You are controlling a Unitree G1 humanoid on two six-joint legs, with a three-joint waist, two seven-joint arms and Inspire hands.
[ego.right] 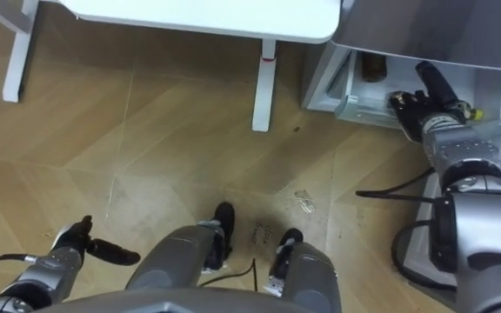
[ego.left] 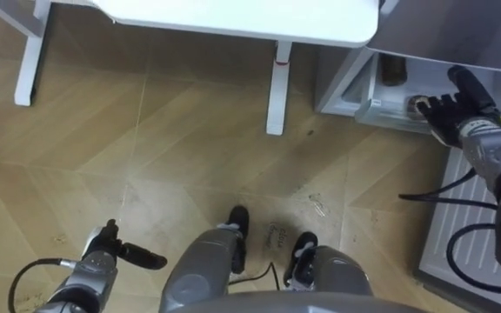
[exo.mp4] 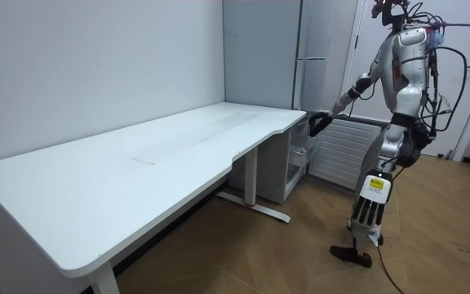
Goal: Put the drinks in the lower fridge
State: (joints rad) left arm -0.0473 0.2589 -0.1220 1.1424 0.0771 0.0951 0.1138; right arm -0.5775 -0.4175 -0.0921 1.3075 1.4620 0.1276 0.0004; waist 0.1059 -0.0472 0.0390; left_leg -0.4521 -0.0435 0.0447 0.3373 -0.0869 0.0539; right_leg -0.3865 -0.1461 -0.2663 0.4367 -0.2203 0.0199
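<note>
Right hand (ego.left: 446, 113) at lower fridge shelf (ego.left: 381, 111), fingers open; left hand (ego.left: 111, 254) loosely open.

The robot has silver-grey rounded limbs, black fingers (ego.left: 446, 113), looping black cables and black feet.

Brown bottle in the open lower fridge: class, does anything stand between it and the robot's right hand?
Another item does. The brown bottle stands inside the lower fridge; the right hand is at the shelf's front edge, slightly to the bottle's right, with that item between them.
</note>
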